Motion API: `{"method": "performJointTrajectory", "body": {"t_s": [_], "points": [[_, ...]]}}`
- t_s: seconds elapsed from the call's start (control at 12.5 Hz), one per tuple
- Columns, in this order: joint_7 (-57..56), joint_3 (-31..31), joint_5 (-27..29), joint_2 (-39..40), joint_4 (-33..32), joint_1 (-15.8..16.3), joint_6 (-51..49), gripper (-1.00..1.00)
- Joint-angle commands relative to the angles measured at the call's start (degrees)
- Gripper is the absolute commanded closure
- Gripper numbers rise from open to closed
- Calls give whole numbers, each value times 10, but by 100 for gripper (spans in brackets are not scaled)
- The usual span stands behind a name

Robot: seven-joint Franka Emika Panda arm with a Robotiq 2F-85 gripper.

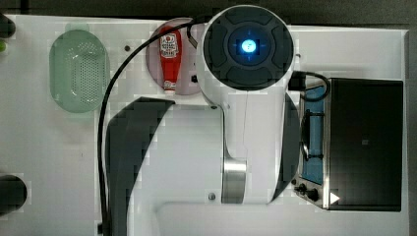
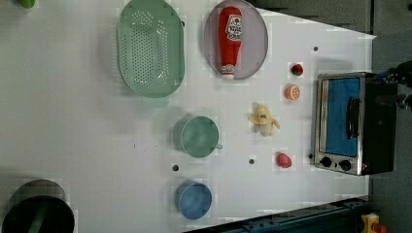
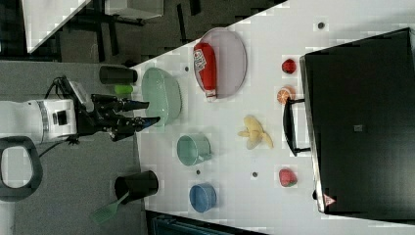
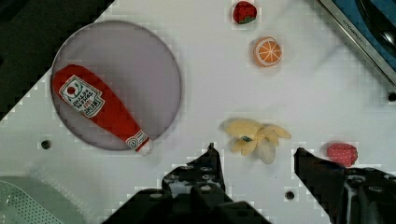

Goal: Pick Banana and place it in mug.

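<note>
The banana (image 2: pixel 263 119), a small pale yellow peeled toy, lies on the white table between the mug and the toaster oven; it is also seen in the right view (image 3: pixel 254 132). The mug (image 2: pixel 197 137) is a pale green round cup standing upright with nothing in it, to the left view's left of the banana. My gripper (image 3: pixel 151 111) hangs well above the table, open, with nothing between its fingers. In the wrist view the banana (image 4: pixel 254 136) lies just beyond the two dark fingertips of the gripper (image 4: pixel 255 149), apart from them.
A purple plate (image 2: pixel 252 43) holds a red ketchup bottle (image 2: pixel 229 39), beside a green perforated basket (image 2: pixel 150 48). A blue cup (image 2: pixel 193 199) stands near the mug. An orange slice (image 2: pixel 292 91) and two strawberries (image 2: pixel 284 160) lie by the toaster oven (image 2: pixel 350 124). A black container (image 2: pixel 36 211) stands at a corner.
</note>
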Motion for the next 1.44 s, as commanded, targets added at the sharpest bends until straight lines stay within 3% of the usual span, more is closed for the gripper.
{"method": "performJointTrajectory", "body": {"t_s": [0.08,0.24,0.48,0.8,1.44], "points": [[-46,-23,6,-158,-91,-15,-78,-54],[-46,-23,6,-158,-97,-15,-78,-100],[-46,-23,6,-152,-139,-14,-59,-100],[-71,-23,6,-120,-232,-14,55,-100],[-362,-24,6,17,-365,-15,341,-100]]}}
